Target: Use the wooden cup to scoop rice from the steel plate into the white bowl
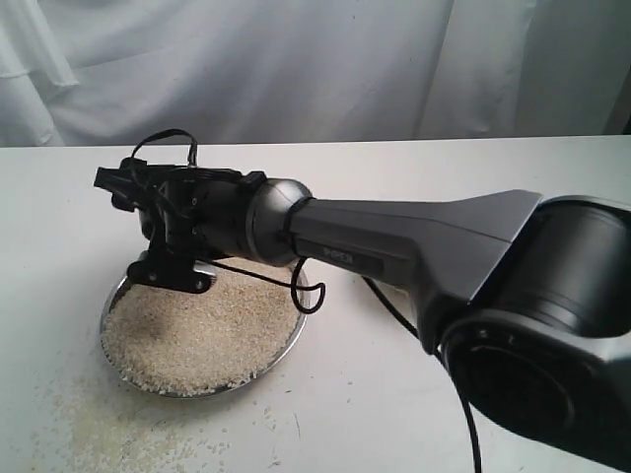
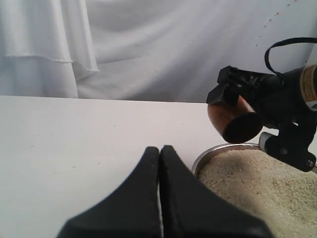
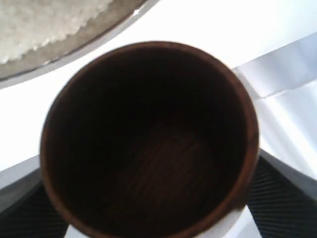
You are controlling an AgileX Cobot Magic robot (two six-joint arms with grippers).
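Grip check: right gripper [image 1: 126, 187] has its jaws clamped on the wooden cup [image 2: 235, 121], one pad on each side of the barrel wall, textured fingers [image 3: 285, 198] showing outside the rim. Cup is tipped on its side, mouth angled down toward the dish, inside dark and empty in the right wrist view. It hangs above the far-left edge of the steel plate [image 1: 187, 393], clear of the rice [image 1: 197, 335], not touching it.

Handling, as a judgement:
- Cup is rigid wood and light while empty. The glossy, rounded wall could rotate or slip between the pads once loaded.
- Mid-wall hold on opposite sides looks right. Keep it firm and leave the mouth free.
- Rice is loose dry grain, so it pours and spills easily. A shallow push into the heap is needed, then level the cup before lifting.
- Plate is thin and shiny and may slide on the table [image 1: 345, 414] if pushed hard.

Rice fills most of the plate, and loose grains are scattered on the table in front of it. White bowl is not in any view, so its position can't be told.

Left gripper [image 2: 159, 198] has its jaws pressed together on nothing, held high over the table and pointing nearly level. White curtain [image 1: 296, 59] hangs behind.
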